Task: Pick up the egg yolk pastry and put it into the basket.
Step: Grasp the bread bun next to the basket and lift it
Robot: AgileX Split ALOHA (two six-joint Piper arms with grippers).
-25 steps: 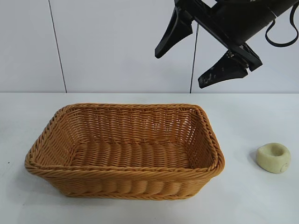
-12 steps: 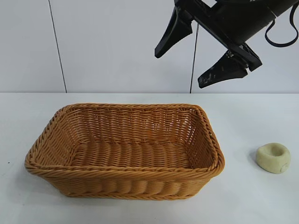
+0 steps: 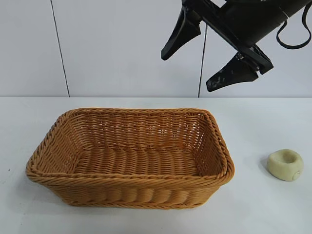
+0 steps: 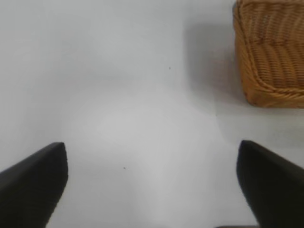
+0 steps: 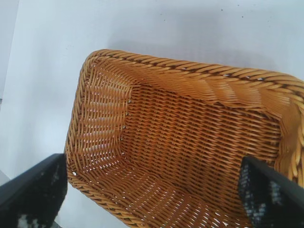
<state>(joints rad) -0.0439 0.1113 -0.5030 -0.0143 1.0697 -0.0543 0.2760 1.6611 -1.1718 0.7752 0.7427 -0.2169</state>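
Exterior view: nothing's moved since a sec ago, so no progress. Right gripper (image 3: 210, 67) hangs wide open above basket (image 3: 131, 181); pastry (image 3: 285, 165) sits on table (image 3: 263, 209) beside it (untouched). Left gripper (image 4: 152, 180) open too, over bare tabletop.

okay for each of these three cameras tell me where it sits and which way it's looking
Exterior: above the table, angled down, facing the basket, the egg yolk pastry and the raised open right tool.
Left wrist: above the table, angled down; own fingertips, basket corner.
Right wrist: above the basket, looking into it; own fingertips.
All three share the basket.
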